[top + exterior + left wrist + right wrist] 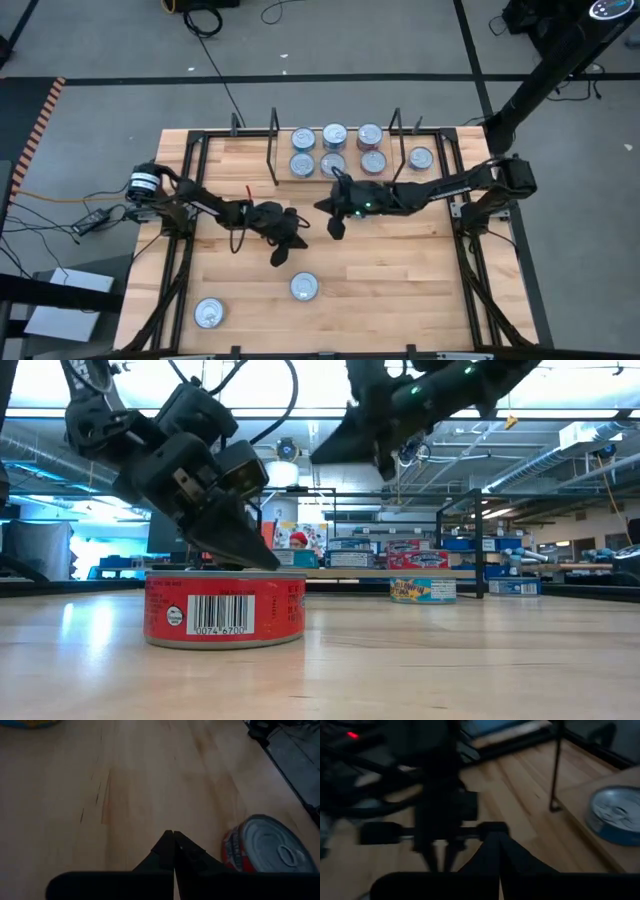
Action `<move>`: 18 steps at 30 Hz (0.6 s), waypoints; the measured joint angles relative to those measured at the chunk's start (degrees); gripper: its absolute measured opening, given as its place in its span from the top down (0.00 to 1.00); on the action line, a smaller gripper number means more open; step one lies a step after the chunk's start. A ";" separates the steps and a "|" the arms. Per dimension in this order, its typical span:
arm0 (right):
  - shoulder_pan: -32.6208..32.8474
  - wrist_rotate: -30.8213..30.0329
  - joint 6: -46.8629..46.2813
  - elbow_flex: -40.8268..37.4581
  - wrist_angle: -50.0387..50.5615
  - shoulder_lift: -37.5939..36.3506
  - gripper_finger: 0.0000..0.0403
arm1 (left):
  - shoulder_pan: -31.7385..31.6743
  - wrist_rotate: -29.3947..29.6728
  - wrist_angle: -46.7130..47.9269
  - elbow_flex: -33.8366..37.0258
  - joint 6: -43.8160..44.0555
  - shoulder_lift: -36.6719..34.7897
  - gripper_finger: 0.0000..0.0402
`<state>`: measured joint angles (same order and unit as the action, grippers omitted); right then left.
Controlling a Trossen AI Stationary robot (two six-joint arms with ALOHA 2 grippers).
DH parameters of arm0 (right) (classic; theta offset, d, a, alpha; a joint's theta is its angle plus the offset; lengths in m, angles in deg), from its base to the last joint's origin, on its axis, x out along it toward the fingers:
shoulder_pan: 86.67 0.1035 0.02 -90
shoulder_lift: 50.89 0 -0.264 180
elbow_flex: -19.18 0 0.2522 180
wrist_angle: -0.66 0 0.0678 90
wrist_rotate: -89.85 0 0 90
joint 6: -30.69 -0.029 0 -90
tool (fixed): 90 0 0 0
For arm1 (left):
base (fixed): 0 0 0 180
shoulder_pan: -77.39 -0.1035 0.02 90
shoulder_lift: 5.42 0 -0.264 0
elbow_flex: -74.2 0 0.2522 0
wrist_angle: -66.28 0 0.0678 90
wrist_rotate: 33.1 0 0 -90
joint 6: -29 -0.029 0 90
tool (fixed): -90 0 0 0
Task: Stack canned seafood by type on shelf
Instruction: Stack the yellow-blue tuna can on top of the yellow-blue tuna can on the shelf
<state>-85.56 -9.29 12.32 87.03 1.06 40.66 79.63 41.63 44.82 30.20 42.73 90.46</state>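
Six silver-lidded tins (335,150) stand in two rows on the shelf (286,180) at the table's far edge, between two black wire uprights. One more tin (420,158) sits in the section to their right. A red-labelled tin (304,287) (225,610) (265,847) and another tin (209,313) rest on their bases on the near half of the table. My left gripper (283,250) (173,836) is shut, low over the table just beyond the red tin and apart from it. My right gripper (335,228) (499,839) is shut, raised in front of the shelf.
Black wire uprights (274,150) (396,130) and a black frame (190,160) border the shelf and the table's sides. The two arms' grippers are close together at mid-table. Bare wood (400,280) lies on the near right.
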 joint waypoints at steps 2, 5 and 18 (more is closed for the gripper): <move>0.77 1.02 0.01 -1.18 -0.75 -2.37 0.99 | 0.01 0.16 5.03 -0.32 -0.69 -2.85 1.00; 1.36 3.24 -0.13 -2.77 -0.34 -7.40 1.00 | 0.07 0.77 15.31 -1.49 -2.18 -8.66 1.00; 1.56 9.19 3.37 -8.45 13.83 -23.89 0.99 | 8.75 4.16 60.55 -16.38 -3.03 -22.14 1.00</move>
<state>-84.01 -0.09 15.69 78.58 14.88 16.77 88.38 45.79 105.36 13.82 39.70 68.32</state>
